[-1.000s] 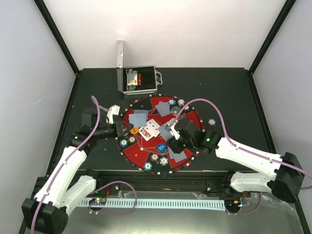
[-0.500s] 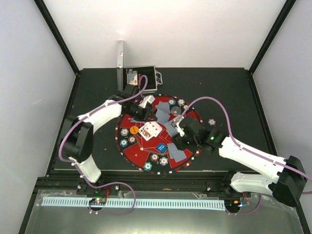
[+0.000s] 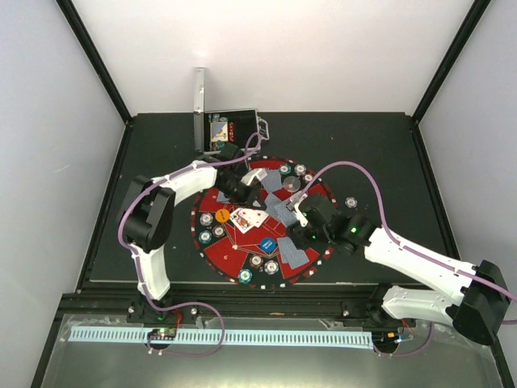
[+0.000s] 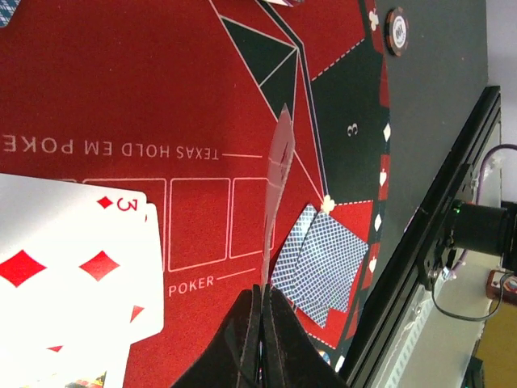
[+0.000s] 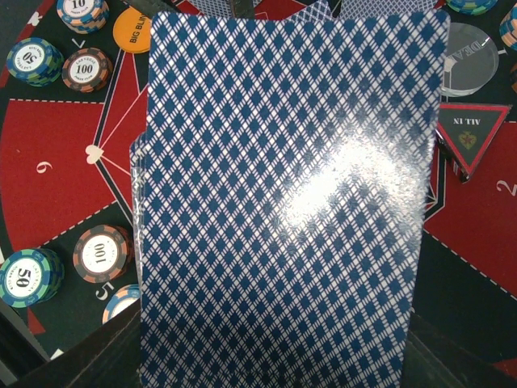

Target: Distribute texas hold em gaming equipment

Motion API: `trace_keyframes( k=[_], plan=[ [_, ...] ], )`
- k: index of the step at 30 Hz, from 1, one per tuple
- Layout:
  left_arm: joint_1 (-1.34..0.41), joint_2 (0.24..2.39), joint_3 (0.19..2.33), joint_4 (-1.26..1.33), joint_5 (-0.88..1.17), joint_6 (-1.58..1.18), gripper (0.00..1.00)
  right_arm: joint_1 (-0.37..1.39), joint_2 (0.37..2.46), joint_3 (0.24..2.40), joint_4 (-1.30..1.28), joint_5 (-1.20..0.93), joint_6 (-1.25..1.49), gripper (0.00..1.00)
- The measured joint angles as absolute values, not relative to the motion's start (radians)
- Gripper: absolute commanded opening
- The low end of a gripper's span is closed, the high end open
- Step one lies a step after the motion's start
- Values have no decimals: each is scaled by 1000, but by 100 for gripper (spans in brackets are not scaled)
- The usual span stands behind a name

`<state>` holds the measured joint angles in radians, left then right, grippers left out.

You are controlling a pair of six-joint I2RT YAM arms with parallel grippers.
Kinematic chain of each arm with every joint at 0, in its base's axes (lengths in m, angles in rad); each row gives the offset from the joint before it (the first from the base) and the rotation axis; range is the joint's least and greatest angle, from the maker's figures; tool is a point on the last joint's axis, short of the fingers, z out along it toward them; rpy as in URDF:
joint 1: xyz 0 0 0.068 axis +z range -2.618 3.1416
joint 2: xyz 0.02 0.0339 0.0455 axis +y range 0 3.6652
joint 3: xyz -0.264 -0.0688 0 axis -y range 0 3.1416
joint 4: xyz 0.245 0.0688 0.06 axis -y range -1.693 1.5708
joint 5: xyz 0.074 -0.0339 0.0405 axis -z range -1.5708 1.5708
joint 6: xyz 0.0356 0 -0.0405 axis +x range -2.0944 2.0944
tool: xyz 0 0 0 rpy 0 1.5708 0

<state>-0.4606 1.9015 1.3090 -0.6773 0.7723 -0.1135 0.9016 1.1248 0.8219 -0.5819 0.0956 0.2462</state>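
The biggest risk lies with the deck [image 5: 283, 202]. The right gripper [image 3: 297, 212] pinches it low over the mat [image 3: 226, 252], and the cards look glossy and slick. One edge already shows offset at the left, so the deck could fan out or shed cards onto stakes already laid.

The left gripper [image 4: 262, 301], pressed together, pinches one card [image 4: 279, 174] edge-on by its bottom rim. The card is thin and bows slightly, so it may twist, flip over on release, or land across the face-up cards [image 4: 73, 259] just beside it. Either arm sweeping low could knock the chips [image 5: 101, 253].

The tabletop [image 3: 388, 145] is matt black. The mat is round and flat, printed with red and black wedges. The deck backs carry a fine blue diamond pattern with a bright sheen. The chips are thick, round and stripe-edged, some stacked. The orange disc [image 5: 132, 30] is flat and opaque, and the clear disc [image 5: 471, 52] is glassy.
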Motion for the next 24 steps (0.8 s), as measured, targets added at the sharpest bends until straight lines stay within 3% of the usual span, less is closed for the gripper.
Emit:
trace_keyframes(
  k=[24],
  plan=[
    [-461,1972,1381,-821,718,2,2,902,1134,822,-583,96,246,62]
  ],
)
